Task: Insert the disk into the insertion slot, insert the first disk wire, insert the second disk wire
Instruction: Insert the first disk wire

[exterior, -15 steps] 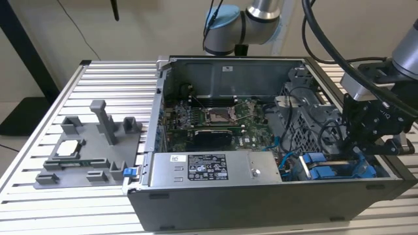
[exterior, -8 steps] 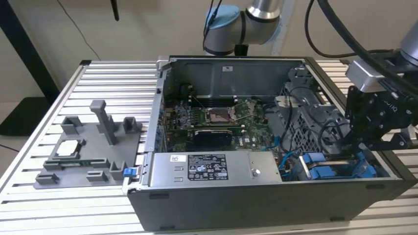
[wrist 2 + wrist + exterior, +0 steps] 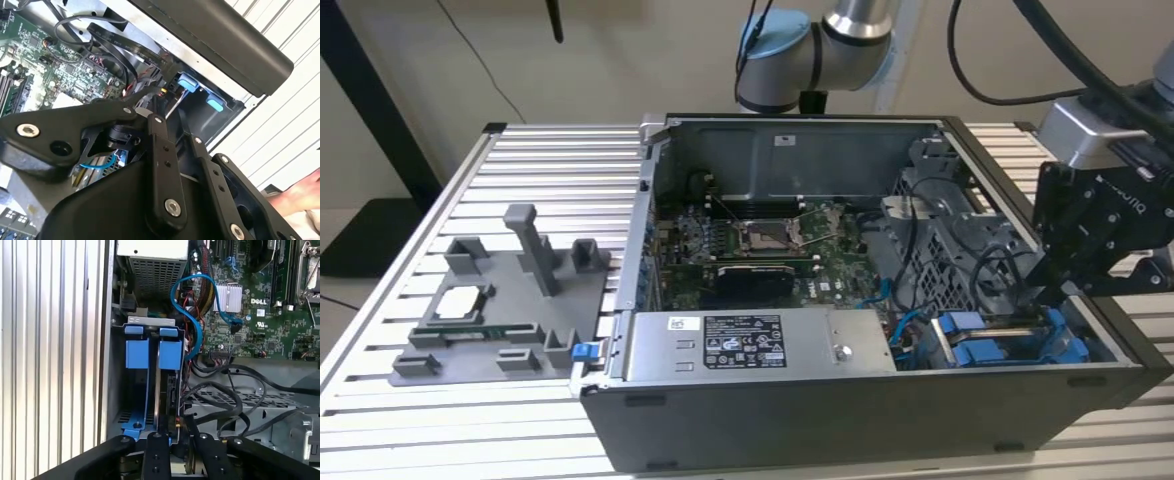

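The disk stands on edge in its blue carrier, down in the insertion slot at the corner of the dark PC case. In the exterior view the blue carrier lies in the slot just below my gripper. My gripper sits at one end of the disk, jaws open; in the second wrist view the gripper is beside blue clips. A light-blue wire loops from the motherboard to beside the carrier. Black wires lie next to the slot.
The grey power-supply box lies along the case front. The motherboard fills the case floor. A grey fixture plate with posts rests on the slatted table at the exterior view's left. A hand shows beside the case.
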Tool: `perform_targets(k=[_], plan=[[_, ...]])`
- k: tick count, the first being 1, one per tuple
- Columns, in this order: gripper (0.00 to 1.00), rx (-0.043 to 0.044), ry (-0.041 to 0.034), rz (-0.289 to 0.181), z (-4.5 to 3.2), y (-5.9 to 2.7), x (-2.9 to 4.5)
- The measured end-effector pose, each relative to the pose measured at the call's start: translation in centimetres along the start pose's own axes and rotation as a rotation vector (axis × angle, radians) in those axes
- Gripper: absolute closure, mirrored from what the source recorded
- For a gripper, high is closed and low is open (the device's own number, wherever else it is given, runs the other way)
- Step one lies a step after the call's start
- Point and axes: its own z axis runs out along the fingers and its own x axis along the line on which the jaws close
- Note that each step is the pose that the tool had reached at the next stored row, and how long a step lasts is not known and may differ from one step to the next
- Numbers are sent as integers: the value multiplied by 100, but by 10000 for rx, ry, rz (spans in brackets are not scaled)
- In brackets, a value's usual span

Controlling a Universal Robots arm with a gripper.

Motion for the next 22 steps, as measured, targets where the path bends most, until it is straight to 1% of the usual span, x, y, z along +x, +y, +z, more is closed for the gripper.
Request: perform_targets(k=[11,14,22], plan=[[0,-6,3,-1,-7,-9,0],[0,-20,-1,0,-6,-38,1],[0,-102,-3,-3,-9,-169,5]])
